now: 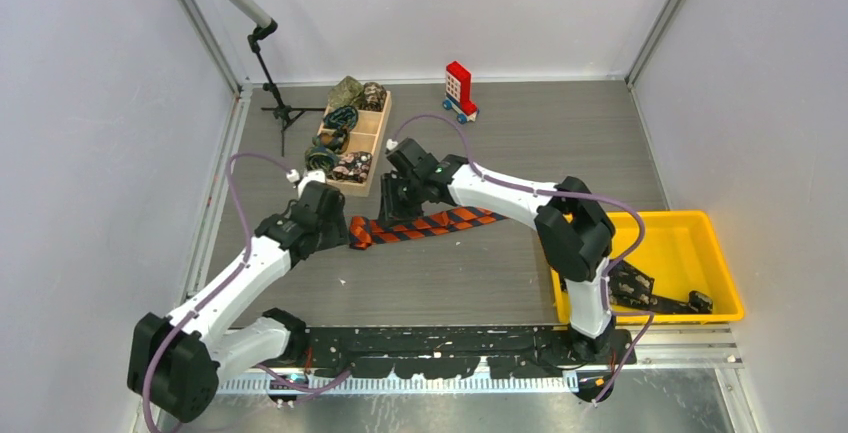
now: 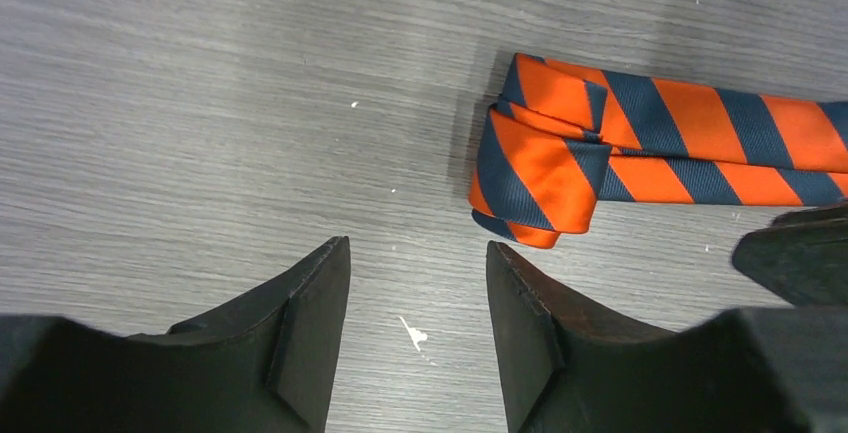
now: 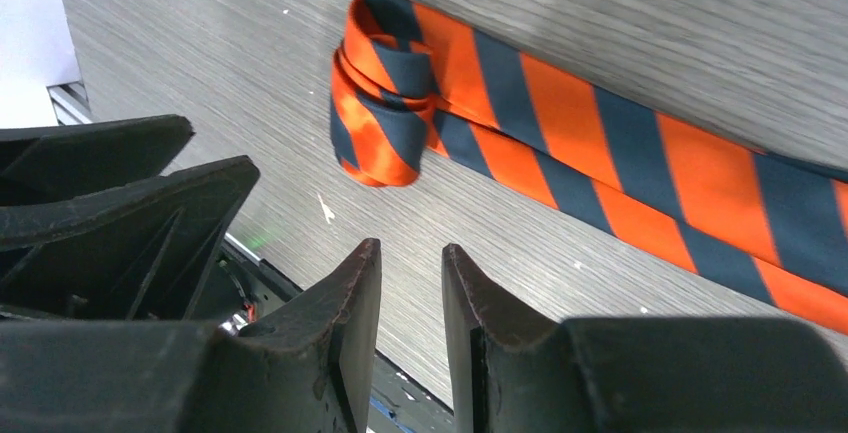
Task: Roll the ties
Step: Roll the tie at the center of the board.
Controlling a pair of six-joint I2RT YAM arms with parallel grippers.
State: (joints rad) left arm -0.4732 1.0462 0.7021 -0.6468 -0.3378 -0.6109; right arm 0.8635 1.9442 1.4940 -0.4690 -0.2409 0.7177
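Observation:
An orange and dark-blue striped tie (image 1: 430,223) lies flat across the middle of the table. Its left end is rolled into a small loose coil (image 2: 535,168), which the right wrist view shows too (image 3: 385,123). My left gripper (image 2: 418,253) stands open just short of that coil, with only bare table between its fingers. In the top view it (image 1: 335,231) is at the tie's left end. My right gripper (image 3: 412,253) hovers over the tie's far side, its jaws a narrow gap apart and holding nothing. From above it (image 1: 400,198) is just behind the tie.
A wooden tray (image 1: 375,138) at the back left holds several rolled ties. A red-and-white toy block (image 1: 459,88) on blue wheels stands at the back. A yellow bin (image 1: 720,253) at the right holds dark ties (image 1: 650,293). A microphone stand (image 1: 275,93) rises at the back left.

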